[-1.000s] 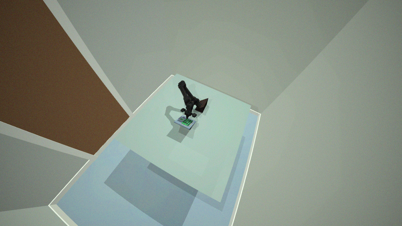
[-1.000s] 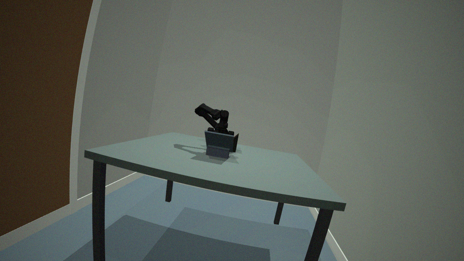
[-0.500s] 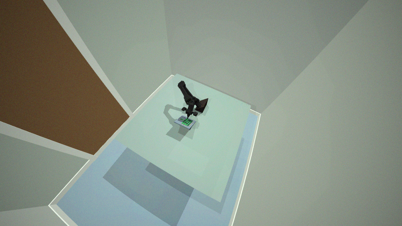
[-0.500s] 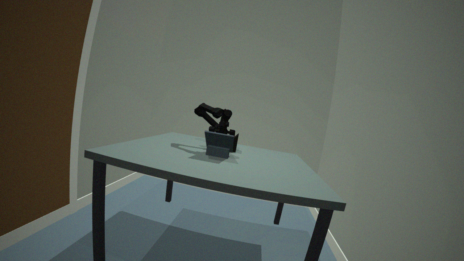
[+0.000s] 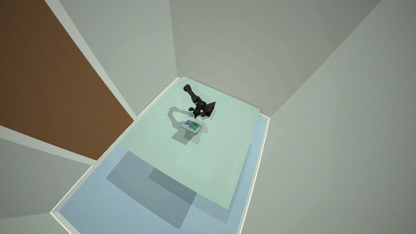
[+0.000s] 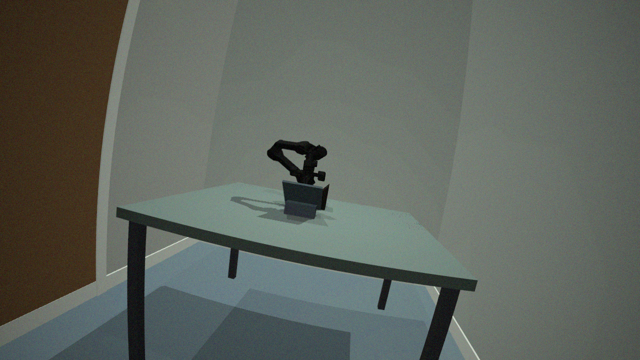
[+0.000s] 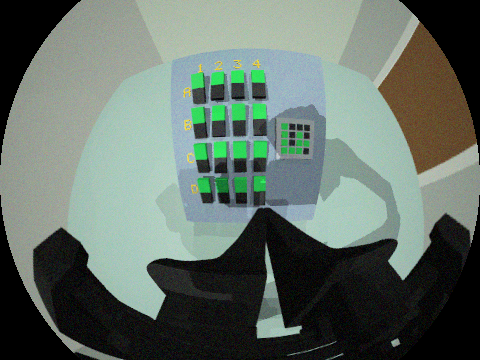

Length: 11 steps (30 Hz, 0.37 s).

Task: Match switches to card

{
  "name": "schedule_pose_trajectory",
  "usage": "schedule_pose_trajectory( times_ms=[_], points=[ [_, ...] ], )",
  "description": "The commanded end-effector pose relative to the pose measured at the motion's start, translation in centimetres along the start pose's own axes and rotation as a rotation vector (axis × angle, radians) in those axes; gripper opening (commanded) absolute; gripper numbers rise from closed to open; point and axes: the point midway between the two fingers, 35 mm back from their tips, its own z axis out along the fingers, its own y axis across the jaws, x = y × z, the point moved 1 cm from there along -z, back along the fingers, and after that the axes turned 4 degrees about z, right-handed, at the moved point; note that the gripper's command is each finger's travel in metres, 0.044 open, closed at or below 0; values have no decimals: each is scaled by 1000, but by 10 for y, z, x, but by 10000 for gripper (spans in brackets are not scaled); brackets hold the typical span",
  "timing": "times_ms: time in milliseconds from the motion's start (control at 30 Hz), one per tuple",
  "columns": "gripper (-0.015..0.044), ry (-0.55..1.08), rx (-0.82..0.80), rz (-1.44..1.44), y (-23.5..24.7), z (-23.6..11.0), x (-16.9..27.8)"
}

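A tilted blue-grey panel (image 5: 183, 125) (image 6: 302, 193) (image 7: 295, 80) carries a four-by-four grid of switches, each green on its far half and dark on its near half. Which ends are raised is hard to tell. The small card (image 7: 278, 145) right of the grid reads, far row first: green, dark, dark, dark; green, dark, green, dark; green, dark, green, green; green, green, green, dark. My gripper (image 5: 195, 117) (image 7: 263, 213) is shut and empty. Its tips show just nearside of switch D4 (image 7: 259, 183) in the wrist view, and off the panel in the top view. The panel hides them in the exterior view.
The panel stands on the pale green table (image 5: 232, 139) (image 6: 380, 246). A lower block (image 6: 300, 209) stands at the panel's outer side. A dark brown box-like piece (image 5: 209, 109) (image 6: 325, 197) stands beside the arm. Arm shadows fall over the panel's right side and near rows.
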Motion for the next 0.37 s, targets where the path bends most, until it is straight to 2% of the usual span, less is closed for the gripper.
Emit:
schedule_pose_trajectory(
  times_ms=[0,100,333],
  points=[
    [0,-12,-2,10,16,-8,-28],
    [0,-13,-3,11,31,-10,-46],
    [0,-13,-3,12,32,-10,-47]
  ],
)
